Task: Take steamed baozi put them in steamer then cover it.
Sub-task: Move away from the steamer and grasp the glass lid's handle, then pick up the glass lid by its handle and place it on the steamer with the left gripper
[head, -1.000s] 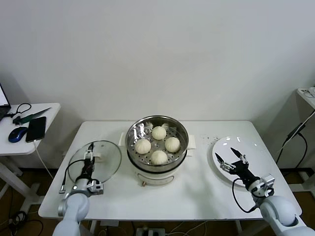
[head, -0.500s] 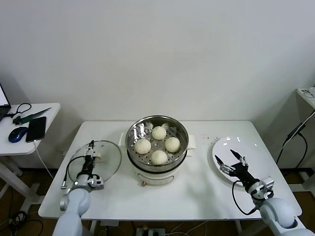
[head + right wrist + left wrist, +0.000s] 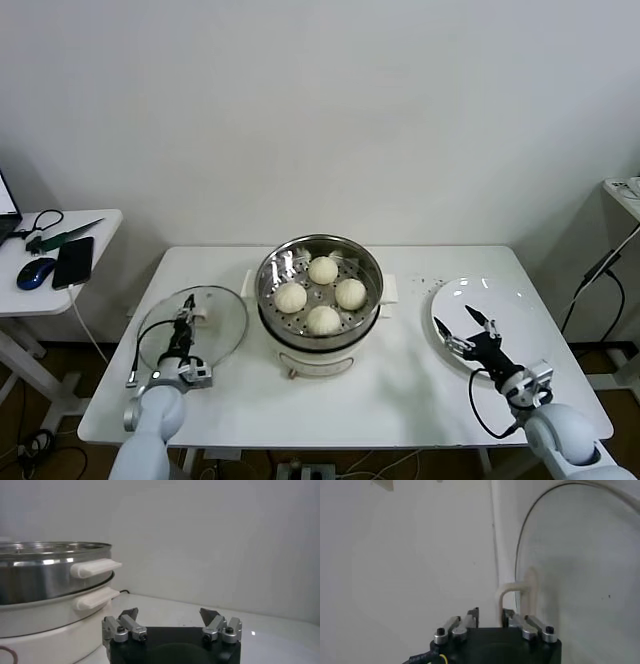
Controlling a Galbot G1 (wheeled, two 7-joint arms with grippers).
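Left end effector closing on cover handle; right end effector gapes over plate.

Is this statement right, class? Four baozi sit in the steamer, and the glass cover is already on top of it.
Not quite. In the head view the four baozi are in the steamer, but the cover lies on the table to its left, with the left gripper at its handle.

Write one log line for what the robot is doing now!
stage: grasp cover | left gripper: at cover handle | right gripper: open, over plate | baozi: four in steamer
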